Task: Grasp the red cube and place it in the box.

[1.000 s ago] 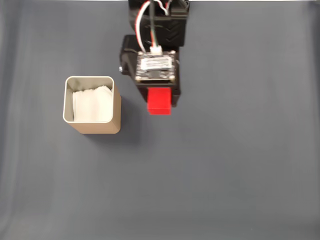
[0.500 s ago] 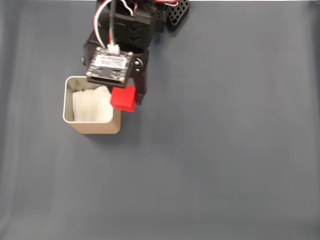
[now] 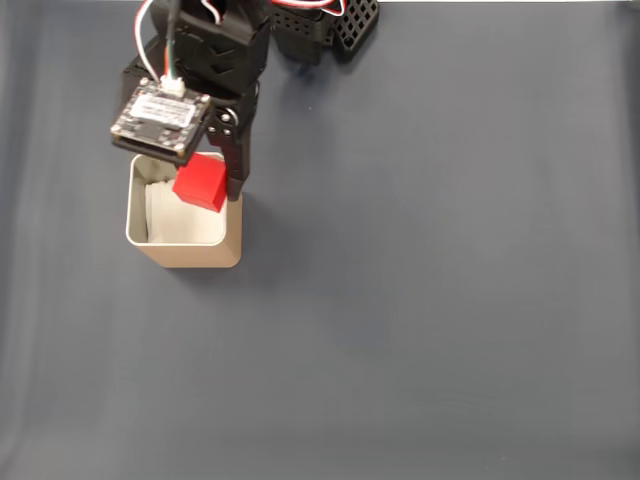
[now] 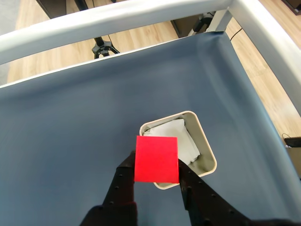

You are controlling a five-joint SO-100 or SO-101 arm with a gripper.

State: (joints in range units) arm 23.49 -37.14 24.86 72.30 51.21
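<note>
Gripper (image 4: 156, 170) is clenched on the red cube (image 4: 156, 159), which sits clamped between both jaws, raised over the near edge of the paper-lined box (image 4: 207, 151) directly below the jaws.

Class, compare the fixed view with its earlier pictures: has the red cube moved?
Yes. Held in the hand, the red cube has travelled left and now hangs over the box, which has stayed put.
</note>
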